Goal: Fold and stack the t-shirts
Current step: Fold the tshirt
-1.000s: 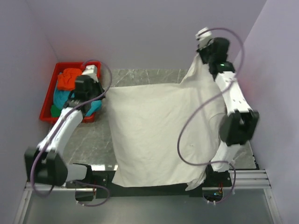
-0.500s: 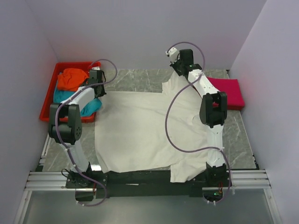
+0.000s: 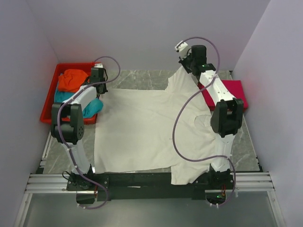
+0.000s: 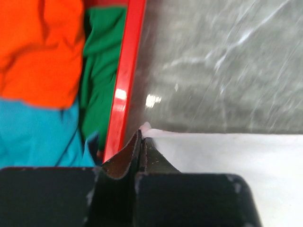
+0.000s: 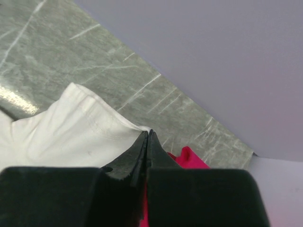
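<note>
Pale lilac walls [image 3: 118, 28] close in a grey marble worktop [image 3: 137, 79] on three sides. The white shirt [image 3: 147, 127] lies spread flat over most of it, its near hem reaching the near edge and spilling over toward the near-right corner.

The left gripper [image 3: 101, 90] has its jaws pinched tight on the shirt's far-left corner, just beside the red tray [image 3: 71, 65], which sits at the far-left corner and holds an orange shirt [image 3: 72, 79] and a teal shirt [image 3: 96, 106]. The right gripper [image 3: 183, 66], jaws closed on the shirt's other far corner, holds it near the far edge. A folded pink shirt [image 3: 236, 92] lies against the right edge, partly under the right arm.

Bare marble shows as a strip along the far edge between the grippers, a patch below the tray on the left, and a narrow margin down the right edge.
</note>
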Motion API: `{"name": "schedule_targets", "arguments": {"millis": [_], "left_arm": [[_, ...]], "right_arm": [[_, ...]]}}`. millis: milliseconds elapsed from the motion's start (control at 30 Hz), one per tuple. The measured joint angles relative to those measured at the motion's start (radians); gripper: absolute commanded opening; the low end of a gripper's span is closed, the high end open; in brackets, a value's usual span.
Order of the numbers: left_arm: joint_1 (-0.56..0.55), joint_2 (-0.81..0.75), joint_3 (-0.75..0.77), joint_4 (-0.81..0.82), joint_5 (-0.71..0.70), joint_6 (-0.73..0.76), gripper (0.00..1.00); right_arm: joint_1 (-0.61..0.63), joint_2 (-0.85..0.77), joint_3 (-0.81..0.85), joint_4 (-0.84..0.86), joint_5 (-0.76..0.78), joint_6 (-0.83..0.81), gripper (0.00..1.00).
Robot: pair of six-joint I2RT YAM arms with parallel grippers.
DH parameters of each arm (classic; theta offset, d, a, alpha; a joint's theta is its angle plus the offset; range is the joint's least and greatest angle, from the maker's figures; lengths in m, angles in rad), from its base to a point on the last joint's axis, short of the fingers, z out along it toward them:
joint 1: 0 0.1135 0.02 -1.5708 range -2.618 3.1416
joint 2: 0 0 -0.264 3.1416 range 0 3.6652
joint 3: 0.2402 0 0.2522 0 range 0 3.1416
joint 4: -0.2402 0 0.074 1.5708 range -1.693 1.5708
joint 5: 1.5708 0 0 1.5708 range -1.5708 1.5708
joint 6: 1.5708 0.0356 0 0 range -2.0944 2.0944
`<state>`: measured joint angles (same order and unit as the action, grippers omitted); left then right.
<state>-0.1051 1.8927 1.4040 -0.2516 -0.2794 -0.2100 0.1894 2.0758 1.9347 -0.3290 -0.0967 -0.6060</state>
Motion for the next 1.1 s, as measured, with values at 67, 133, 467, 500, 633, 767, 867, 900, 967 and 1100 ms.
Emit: {"name": "schedule_targets", "arguments": {"millis": [67, 133, 467, 500, 633, 767, 867, 900, 967, 1100], "left_arm": [[0.0, 0.032, 0.039, 0.011, 0.006, 0.01, 0.0], [0.0, 0.064, 0.071, 0.017, 0.013, 0.016, 0.0], [0.0, 0.108, 0.089, 0.045, 0.022, 0.049, 0.0], [0.0, 0.107, 0.082, 0.056, 0.022, 0.051, 0.0], [0.0, 0.079, 0.035, 0.082, 0.022, 0.06, 0.0], [0.0, 0.031, -0.013, 0.111, 0.021, 0.061, 0.0], [0.0, -0.011, -0.049, 0.138, 0.02, 0.065, 0.0], [0.0, -0.024, -0.061, 0.145, 0.02, 0.067, 0.0], [0.0, -0.043, -0.085, 0.167, 0.02, 0.067, 0.0], [0.0, -0.062, -0.119, 0.185, 0.02, 0.068, 0.0]], "right_arm": [[-0.005, -0.049, -0.035, -0.002, -0.016, 0.003, 0.0], [-0.01, -0.1, -0.071, -0.001, -0.038, 0.007, 0.0], [-0.013, -0.22, -0.198, -0.018, -0.15, 0.022, 0.0], [-0.013, -0.233, -0.221, -0.019, -0.157, 0.022, 0.0], [-0.013, -0.298, -0.316, -0.032, -0.175, 0.022, 0.0], [-0.013, -0.386, -0.399, -0.039, -0.185, 0.021, 0.0], [-0.013, -0.454, -0.445, -0.041, -0.191, 0.021, 0.0], [-0.013, -0.478, -0.462, -0.037, -0.193, 0.021, 0.0], [-0.013, -0.522, -0.496, -0.038, -0.198, 0.02, 0.0], [-0.013, -0.587, -0.558, -0.031, -0.21, 0.018, 0.0]]}}
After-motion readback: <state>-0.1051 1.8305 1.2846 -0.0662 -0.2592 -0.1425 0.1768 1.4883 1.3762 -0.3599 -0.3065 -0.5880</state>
